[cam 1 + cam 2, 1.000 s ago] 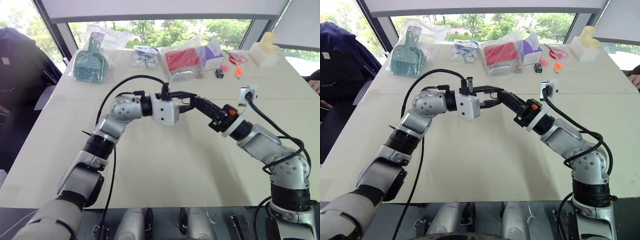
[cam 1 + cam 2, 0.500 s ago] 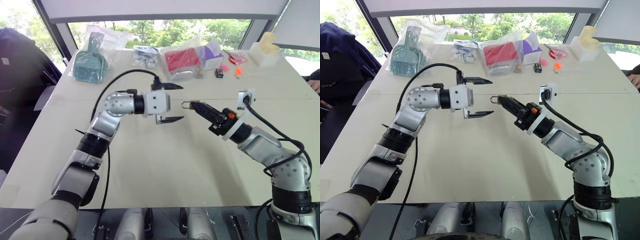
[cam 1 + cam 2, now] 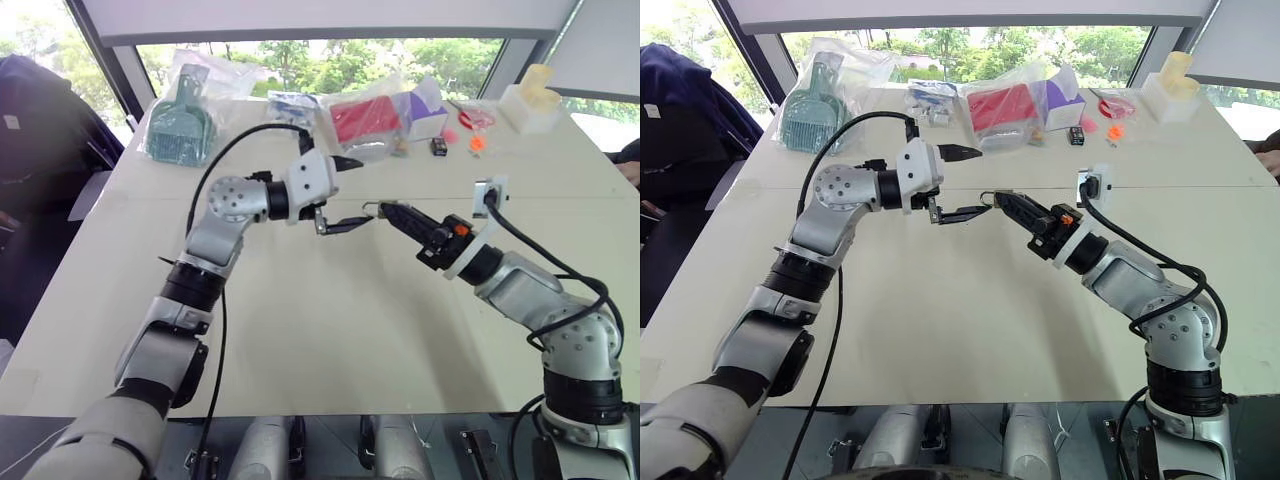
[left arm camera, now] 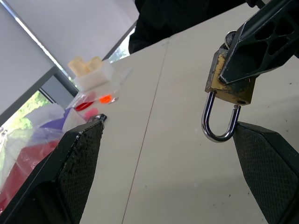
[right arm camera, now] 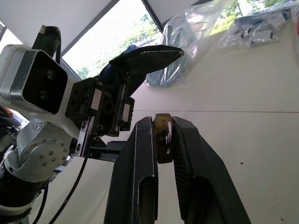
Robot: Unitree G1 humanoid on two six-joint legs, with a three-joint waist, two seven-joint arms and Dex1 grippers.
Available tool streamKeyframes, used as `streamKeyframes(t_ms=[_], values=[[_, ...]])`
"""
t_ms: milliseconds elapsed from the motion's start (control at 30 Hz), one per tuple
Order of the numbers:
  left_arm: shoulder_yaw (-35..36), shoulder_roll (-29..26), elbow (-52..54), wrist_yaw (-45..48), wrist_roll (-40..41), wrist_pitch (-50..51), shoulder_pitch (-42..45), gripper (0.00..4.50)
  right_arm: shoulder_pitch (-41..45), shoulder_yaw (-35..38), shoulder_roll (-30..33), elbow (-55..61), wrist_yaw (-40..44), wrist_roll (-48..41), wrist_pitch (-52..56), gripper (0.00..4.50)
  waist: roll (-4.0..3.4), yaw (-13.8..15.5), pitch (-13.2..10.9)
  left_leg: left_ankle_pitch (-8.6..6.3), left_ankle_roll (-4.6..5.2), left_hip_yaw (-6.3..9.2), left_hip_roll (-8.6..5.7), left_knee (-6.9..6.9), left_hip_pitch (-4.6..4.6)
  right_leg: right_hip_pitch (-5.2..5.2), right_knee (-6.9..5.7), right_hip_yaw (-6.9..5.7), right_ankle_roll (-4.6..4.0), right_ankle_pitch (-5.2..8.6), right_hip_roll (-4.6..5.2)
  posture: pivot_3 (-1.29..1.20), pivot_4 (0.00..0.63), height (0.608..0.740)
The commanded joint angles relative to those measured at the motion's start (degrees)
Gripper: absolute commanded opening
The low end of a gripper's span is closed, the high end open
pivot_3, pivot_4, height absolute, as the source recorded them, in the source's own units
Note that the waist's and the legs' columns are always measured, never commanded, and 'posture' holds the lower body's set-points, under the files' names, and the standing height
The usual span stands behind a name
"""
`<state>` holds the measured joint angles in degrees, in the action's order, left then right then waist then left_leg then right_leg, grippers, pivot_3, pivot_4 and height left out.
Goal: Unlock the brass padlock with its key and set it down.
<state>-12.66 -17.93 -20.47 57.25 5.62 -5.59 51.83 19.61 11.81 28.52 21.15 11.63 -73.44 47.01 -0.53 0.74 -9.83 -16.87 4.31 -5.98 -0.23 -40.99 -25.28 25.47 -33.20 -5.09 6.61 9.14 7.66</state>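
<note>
Above the smooth cream desk, the left gripper is standing released, its textured black fingers flanking the small brass padlock with a silver U-shaped shackle, which the right gripper is clenching.

The padlock body is partly covered by the right gripper's fingers; its keyhole and key can't be made out.

Green scoop in bag, red pkg, white block at table's far edge.
</note>
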Motion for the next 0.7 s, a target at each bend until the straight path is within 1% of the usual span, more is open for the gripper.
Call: streamKeyframes(t_ms=[33,333,500,700], values=[[1.2,0.4,-0.1,-1.4,-0.2,-1.8,2.4,4.48,0.6,0.8,-0.3,2.5,0.0,-1.4,-0.1,0.0,0.0,0.0,0.0,0.0,0.0,0.0,0.0,0.0,0.0,0.0,0.0,0.0,0.0,0.0,0.0,0.0,0.15,0.735],[1.5,1.7,-4.5,-5.2,-2.2,-4.2,5.2,4.48,-0.1,-0.1,-1.3,3.9,-0.4,-2.2,0.4,0.0,0.0,0.0,0.0,0.0,0.01,0.0,0.0,0.0,0.0,0.0,0.01,0.0,0.0,0.0,0.01,0.0,0.15,0.735],[1.7,2.0,-5.2,-5.6,-2.5,-4.8,5.4,4.48,-0.2,-0.1,-1.5,4.1,-0.9,-2.4,0.5,0.0,0.0,0.0,0.0,0.0,0.0,0.01,0.0,0.01,0.0,0.02,0.0,0.0,0.0,0.0,0.0,0.0,0.15,0.735],[2.0,2.3,-6.1,-8.2,-3.2,-6.1,5.5,4.48,-0.3,-0.1,-1.6,4.0,-1.0,-2.5,0.6,0.0,0.0,0.0,0.0,0.0,0.0,0.01,0.0,0.0,0.0,0.01,0.0,0.0,0.0,0.0,0.01,0.0,0.15,0.735]])
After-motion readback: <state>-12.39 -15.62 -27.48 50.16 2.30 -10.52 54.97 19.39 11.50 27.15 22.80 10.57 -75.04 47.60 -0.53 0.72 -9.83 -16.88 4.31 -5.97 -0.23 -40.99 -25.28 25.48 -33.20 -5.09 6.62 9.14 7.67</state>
